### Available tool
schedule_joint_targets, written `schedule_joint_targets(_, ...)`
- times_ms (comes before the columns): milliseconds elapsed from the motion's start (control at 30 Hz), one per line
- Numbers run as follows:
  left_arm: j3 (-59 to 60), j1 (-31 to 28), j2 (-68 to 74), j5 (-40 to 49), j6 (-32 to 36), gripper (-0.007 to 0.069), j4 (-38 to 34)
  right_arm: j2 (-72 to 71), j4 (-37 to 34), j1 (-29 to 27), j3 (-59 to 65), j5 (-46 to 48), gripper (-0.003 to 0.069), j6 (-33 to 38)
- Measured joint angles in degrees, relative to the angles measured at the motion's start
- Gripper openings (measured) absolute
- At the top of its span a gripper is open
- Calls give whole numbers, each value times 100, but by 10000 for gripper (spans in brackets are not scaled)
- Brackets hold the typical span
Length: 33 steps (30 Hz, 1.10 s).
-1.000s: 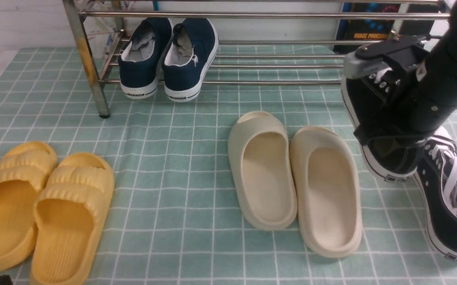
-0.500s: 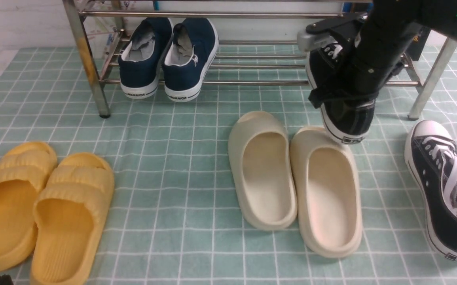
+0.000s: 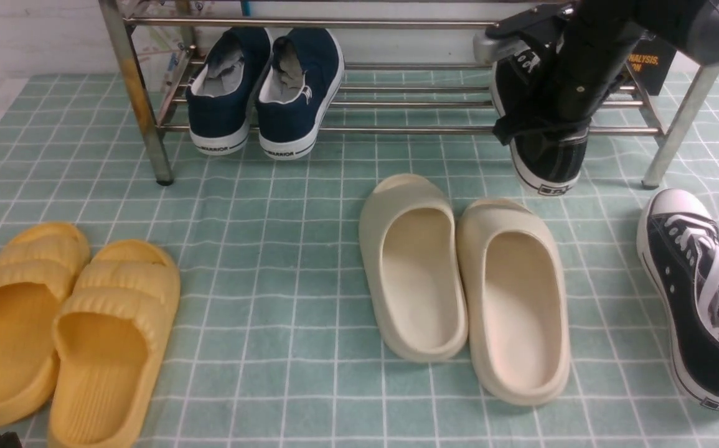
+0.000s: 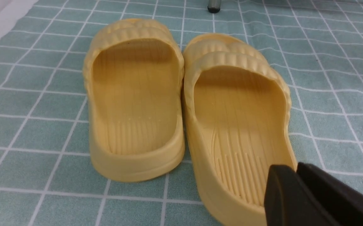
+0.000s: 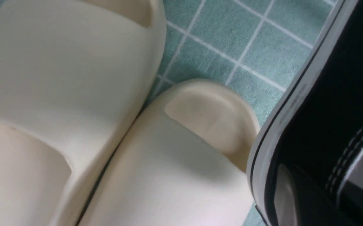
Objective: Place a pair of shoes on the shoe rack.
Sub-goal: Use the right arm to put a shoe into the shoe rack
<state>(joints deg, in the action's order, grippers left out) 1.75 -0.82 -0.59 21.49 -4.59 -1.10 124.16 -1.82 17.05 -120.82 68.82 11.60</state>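
One black canvas sneaker [image 3: 546,149] hangs toe-up and heel-down in my right gripper [image 3: 551,127], which is shut on its collar. Its heel is just in front of the lower bars of the steel shoe rack [image 3: 396,129], right of middle. In the right wrist view the held sneaker [image 5: 341,94] fills the edge, above the cream slides. The other black sneaker [image 3: 701,292] lies on the checked cloth at the far right. My left gripper [image 4: 296,171] hovers shut over the heel of a yellow slide, holding nothing.
Two navy slip-ons [image 3: 266,93] stand on the rack's lower shelf at its left end. Cream slides [image 3: 465,280] lie mid-cloth in front of the rack, and yellow slides [image 3: 60,330] at the front left. The rack's right leg [image 3: 676,124] stands beside the held sneaker.
My right arm has carried the sneaker leftward and back from above its mate to the rack's front, then slightly higher and closer to the bars. The left arm has stayed put.
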Motion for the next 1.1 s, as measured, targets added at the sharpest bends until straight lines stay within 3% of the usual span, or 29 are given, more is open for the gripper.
schedule_joint_targets(900,0,0,0,0,0,76,0,431,-89,5,-259,-1336,34,0)
schedule_joint_targets(1067,0,0,0,0,0,81,0,431,-89,5,-259,-1492,100,-157)
schedule_joint_targets(1100,0,0,0,0,0,81,0,431,-77,5,-277,-1609,167,-192)
